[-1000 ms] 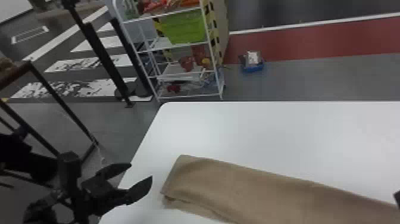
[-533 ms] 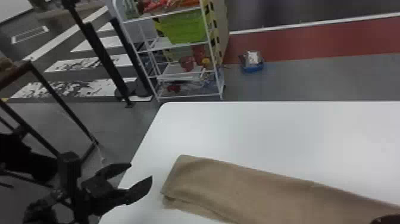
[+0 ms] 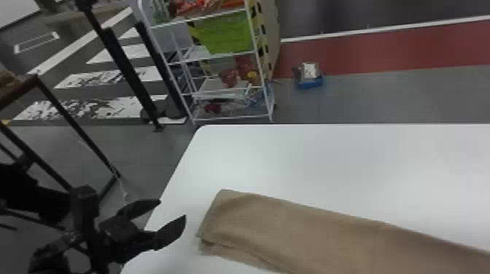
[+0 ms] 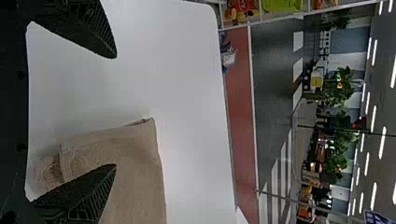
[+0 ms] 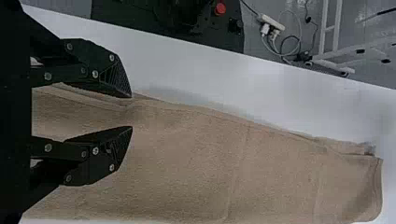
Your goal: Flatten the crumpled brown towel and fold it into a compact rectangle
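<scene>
OK so my brown towel (image 3: pixel 313 233) is lying on the white table (image 3: pixel 328 156) as a long folded strip. Its long axis runs left to right on a slant: the left end sits near the table's left edge, and going right it angles toward the near edge and out of the head view. A bit of lower layer pokes out at the left end, on the near side. My left gripper (image 3: pixel 173 208) is by the left edge, fingers spread wide, nothing in them. My right gripper (image 5: pixel 131 112) is over the towel, fingers parted by a smaller gap, not pinching any cloth.
</scene>
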Motion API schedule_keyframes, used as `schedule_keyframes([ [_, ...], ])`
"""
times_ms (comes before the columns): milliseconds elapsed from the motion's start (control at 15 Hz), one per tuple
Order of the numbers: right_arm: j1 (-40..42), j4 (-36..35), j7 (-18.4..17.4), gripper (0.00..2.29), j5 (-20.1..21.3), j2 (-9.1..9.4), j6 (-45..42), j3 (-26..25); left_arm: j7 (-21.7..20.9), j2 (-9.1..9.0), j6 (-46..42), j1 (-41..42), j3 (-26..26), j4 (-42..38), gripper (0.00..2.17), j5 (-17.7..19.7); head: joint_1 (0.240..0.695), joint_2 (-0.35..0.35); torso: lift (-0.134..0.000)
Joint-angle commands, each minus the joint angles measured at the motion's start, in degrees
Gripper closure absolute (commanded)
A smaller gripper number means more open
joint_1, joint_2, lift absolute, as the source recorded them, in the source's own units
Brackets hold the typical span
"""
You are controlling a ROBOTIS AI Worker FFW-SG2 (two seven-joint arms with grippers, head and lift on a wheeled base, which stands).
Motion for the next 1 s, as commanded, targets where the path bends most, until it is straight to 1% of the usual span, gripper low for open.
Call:
schedule_keyframes([
  [0, 4.08, 0.05, 0.54, 0.77, -0.01, -2.14, -1.70, -4.16, 0.00, -0.15, -0.67, -0.36, -0.04, 0.86, 0.05, 0.01, 0.695, 0.311, -0.124],
  [67, 5.31, 0.58, 0.54, 0.77, 0.43, -2.22, -2.93, -5.48, 0.00, -0.15, -0.67, -0.45, -0.04, 0.95, 0.05, 0.01, 0.695, 0.296, -0.124],
  [133, 5.31, 1.46, 0.54, 0.90, 0.87, -2.22, -3.28, -5.66, 0.00, -0.15, -0.67, -0.36, -0.04, 1.04, 0.05, 0.01, 0.695, 0.285, -0.124],
  [200, 5.31, 1.99, 0.54, 0.94, 0.96, -2.22, -3.28, -5.75, -0.09, -0.15, -0.67, -0.45, -0.04, 1.04, 0.05, 0.01, 0.695, 0.273, -0.124],
  [400, 5.75, 4.36, 0.54, 0.94, 2.98, -2.40, -3.28, -6.19, -0.88, -0.15, -1.02, -0.45, 1.01, 1.39, 0.05, 0.09, 0.695, 0.235, -0.124],
  [600, 11.37, 5.06, 0.54, 0.93, 2.36, -2.49, -5.39, -12.34, -0.88, -0.15, -2.96, -0.53, 1.45, 2.44, 0.05, 0.62, 0.695, 0.211, -0.124],
  [667, 13.22, 5.24, 0.54, 0.93, 1.13, -1.70, -6.62, -15.50, -0.88, -0.15, -3.31, -0.89, 1.45, 2.88, 0.05, 0.80, 0.695, 0.192, -0.124],
  [733, 14.36, 5.59, 0.54, 0.93, -1.06, -0.20, -6.79, -19.28, -0.88, -0.15, -3.66, -1.50, 1.28, 3.23, 0.05, 0.71, 0.695, 0.181, -0.124],
  [800, 14.45, 6.91, 0.54, 0.93, -4.23, 2.43, -6.44, -23.59, -0.97, -0.15, -3.48, -1.94, 1.01, 3.32, 0.05, 0.71, 0.695, 0.173, -0.124],
  [933, 17.00, 9.37, 0.54, 0.91, -9.06, 4.46, -5.04, -31.23, -1.23, -0.15, -3.31, -2.73, 0.40, 3.15, 0.05, 0.45, 0.695, 0.147, -0.124],
])
